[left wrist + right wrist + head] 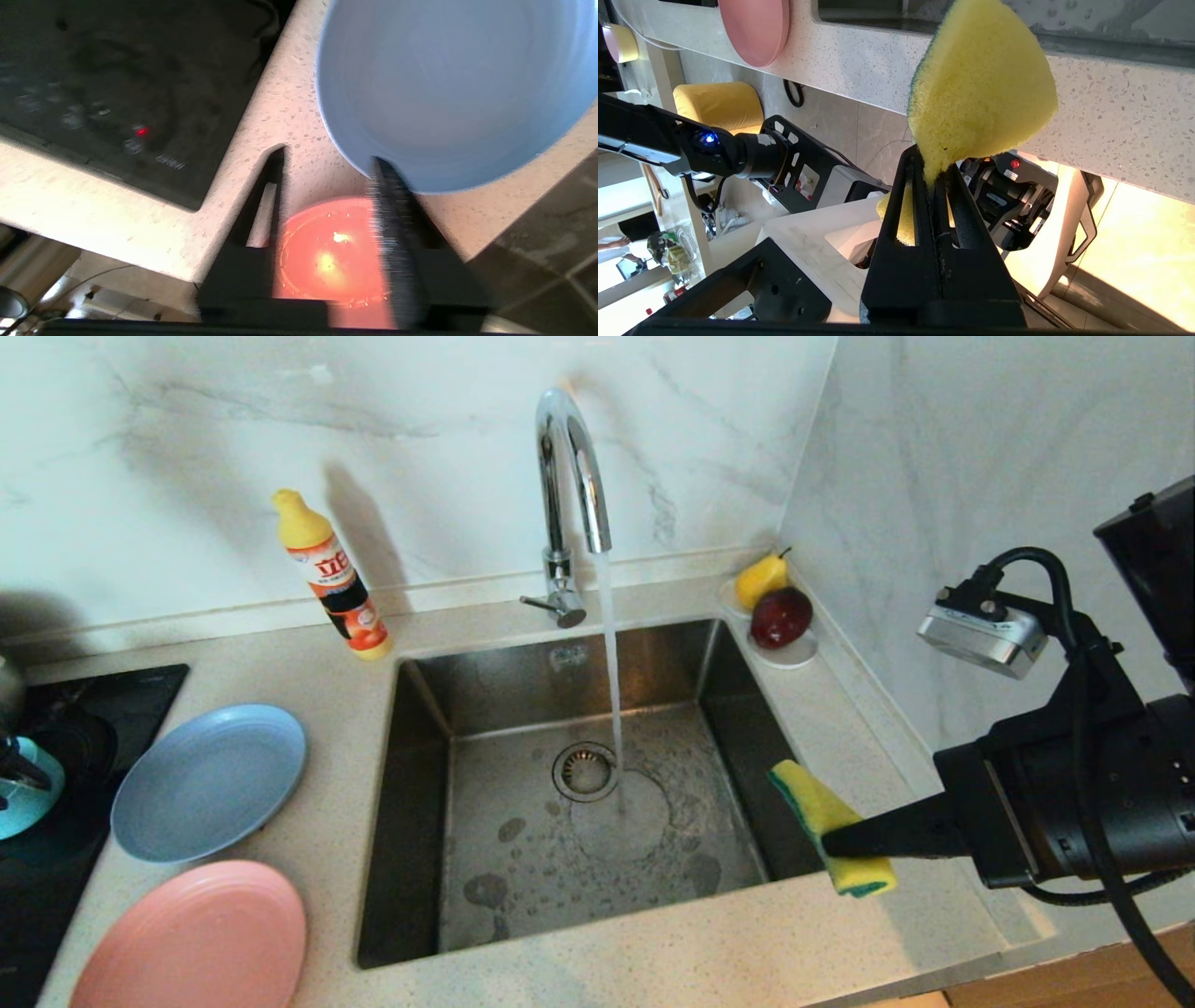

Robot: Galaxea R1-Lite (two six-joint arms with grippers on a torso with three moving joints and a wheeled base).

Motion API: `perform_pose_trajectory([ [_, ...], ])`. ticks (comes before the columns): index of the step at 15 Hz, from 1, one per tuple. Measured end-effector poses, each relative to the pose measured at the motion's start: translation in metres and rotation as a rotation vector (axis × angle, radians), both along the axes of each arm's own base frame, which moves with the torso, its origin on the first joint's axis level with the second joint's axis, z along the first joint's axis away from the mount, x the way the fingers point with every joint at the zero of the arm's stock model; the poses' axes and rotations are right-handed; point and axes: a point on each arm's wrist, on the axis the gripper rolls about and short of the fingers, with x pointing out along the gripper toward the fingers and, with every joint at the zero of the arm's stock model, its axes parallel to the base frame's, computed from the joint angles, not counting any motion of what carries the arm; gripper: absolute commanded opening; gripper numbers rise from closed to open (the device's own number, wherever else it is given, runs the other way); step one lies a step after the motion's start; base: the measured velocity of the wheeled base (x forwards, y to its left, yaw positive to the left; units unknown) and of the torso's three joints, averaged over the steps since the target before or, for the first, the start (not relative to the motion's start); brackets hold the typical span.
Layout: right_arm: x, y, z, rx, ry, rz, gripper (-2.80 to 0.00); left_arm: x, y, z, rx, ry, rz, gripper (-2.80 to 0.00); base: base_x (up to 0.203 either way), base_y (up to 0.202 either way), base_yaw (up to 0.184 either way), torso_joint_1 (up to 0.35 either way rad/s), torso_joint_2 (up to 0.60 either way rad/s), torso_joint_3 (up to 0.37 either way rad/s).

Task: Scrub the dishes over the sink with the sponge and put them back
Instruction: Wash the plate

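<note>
The right gripper [834, 843] hung at the sink's [425, 803] near right corner, its jaws pressed fully together on the sponge [826, 821]. The sponge was pinched at its lower edge and fanned out beyond the jaw tips, yellow foam showing broadly in the right wrist view [980, 88], the green layer along one edge. Beyond the jaws lay the basin, wet, with water running from the tap [569, 476] to a spot just beside the drain [585, 771].

The left gripper [327, 161] hovered over the worktop [289, 107], its jaws partly open and holding nothing. The pink plate [334, 256] lay between and below the jaws; the grey-blue plate [448, 88] lay just past the tip of one jaw, which overlapped its rim in that view. Whether that jaw touched the rim could not be told. The black stovetop [107, 84] lay off to the other jaw's side.

The teal bowl [26, 793] rested on the stovetop, well apart from both pairs of jaws.
</note>
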Motion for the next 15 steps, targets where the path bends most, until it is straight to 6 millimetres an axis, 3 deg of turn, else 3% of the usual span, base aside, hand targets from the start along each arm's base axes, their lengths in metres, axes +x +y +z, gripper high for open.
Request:
perform_pose_trajectory([
  [9, -0.001, -0.001, -0.002, -0.005, 0.006, 0.001, -2.80, 0.027, 0.000, -0.080, 0.002, 0.048, -0.026, 0.00, 0.000, 0.000, 0.000, 0.000, 0.00, 0.000],
  [15, -0.003, -0.002, -0.002, -0.005, 0.005, 0.000, -2.80, 0.037, -0.006, -0.090, -0.017, 0.023, -0.023, 0.00, 0.000, 0.000, 0.000, 0.000, 0.00, 0.000],
])
